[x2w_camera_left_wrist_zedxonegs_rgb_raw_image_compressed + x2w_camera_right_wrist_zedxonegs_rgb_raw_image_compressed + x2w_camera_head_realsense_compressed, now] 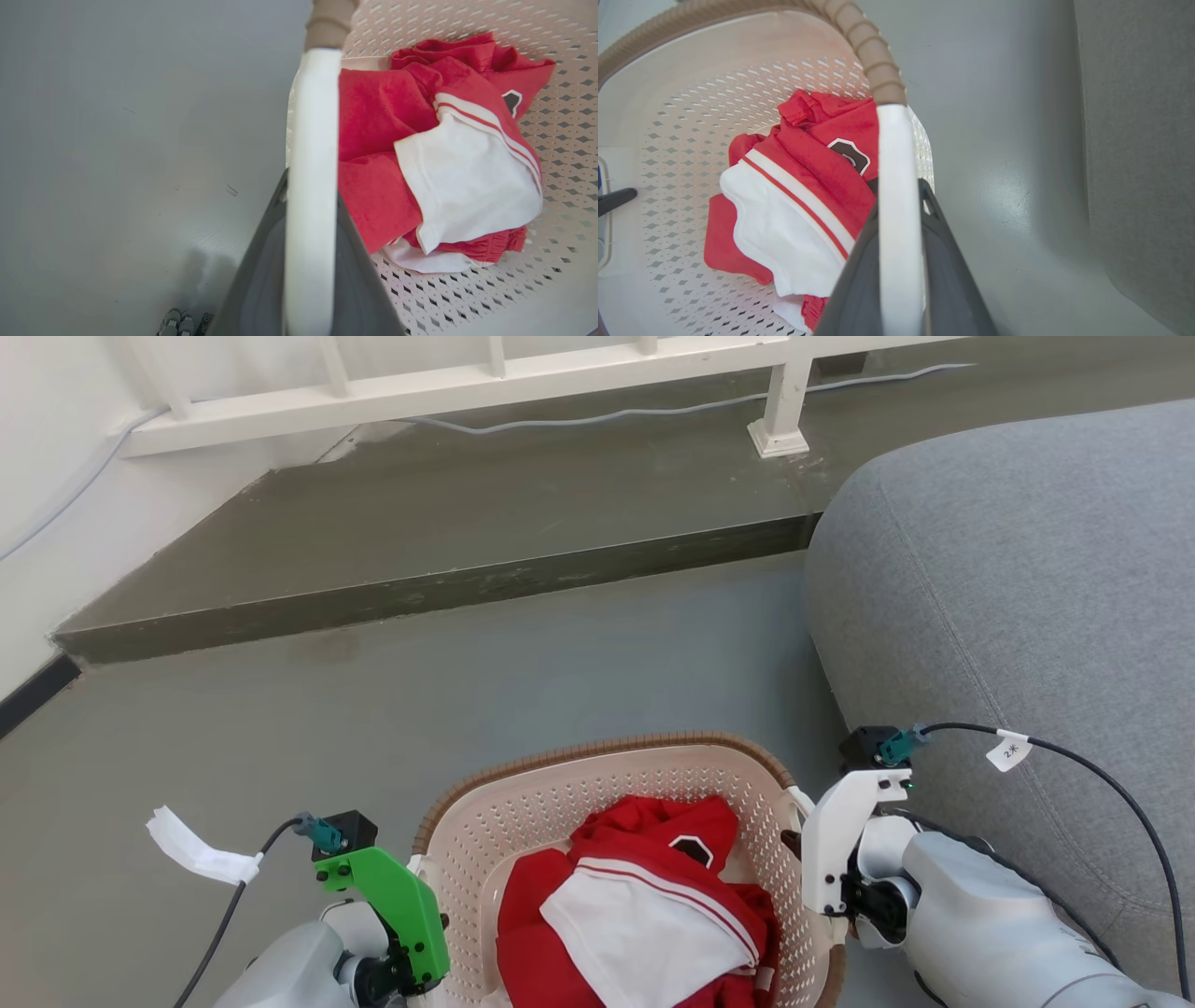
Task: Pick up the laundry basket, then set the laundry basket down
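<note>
Two grippers on it: the laundry basket (597,753) sits bottom centre of the head view, squarely between them, the left gripper (310,186) clamped on its left white handle (312,116) and the right gripper (901,196) clamped on the right one, red-and-white clothes (644,896) inside.

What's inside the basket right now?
A crumpled pile of red and white clothes lies in the basket. The pile covers the middle of the perforated bottom, so anything beneath it is hidden.
</note>
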### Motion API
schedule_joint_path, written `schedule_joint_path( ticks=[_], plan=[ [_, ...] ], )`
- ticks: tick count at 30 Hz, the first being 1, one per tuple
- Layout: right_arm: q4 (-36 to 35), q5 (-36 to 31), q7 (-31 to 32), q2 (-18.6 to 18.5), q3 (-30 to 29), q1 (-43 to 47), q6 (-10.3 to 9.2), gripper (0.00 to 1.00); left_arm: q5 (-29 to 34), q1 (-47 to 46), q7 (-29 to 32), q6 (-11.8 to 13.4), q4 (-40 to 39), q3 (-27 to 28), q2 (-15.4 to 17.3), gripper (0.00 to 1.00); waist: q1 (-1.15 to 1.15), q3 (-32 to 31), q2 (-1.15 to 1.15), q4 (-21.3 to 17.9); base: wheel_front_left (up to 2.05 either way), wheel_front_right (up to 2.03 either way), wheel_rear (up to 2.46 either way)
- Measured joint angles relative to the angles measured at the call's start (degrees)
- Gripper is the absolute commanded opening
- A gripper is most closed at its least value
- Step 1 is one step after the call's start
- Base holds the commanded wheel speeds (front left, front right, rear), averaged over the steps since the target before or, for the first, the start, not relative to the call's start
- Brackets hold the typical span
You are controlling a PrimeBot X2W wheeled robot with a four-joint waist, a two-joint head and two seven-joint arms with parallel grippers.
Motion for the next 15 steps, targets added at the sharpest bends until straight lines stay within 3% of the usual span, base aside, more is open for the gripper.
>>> schedule_joint_path(
  ticks=[15],
  plan=[
    [0.11,0.74,0.42,0.0,0.82,-0.19,0.0,0.0,-1.3,-0.02,-0.02,0.0,0.81,-0.08,-0.2,0.0,0.0,0.76,0.0,-0.24,0.0,0.0,0.0]
  ],
)
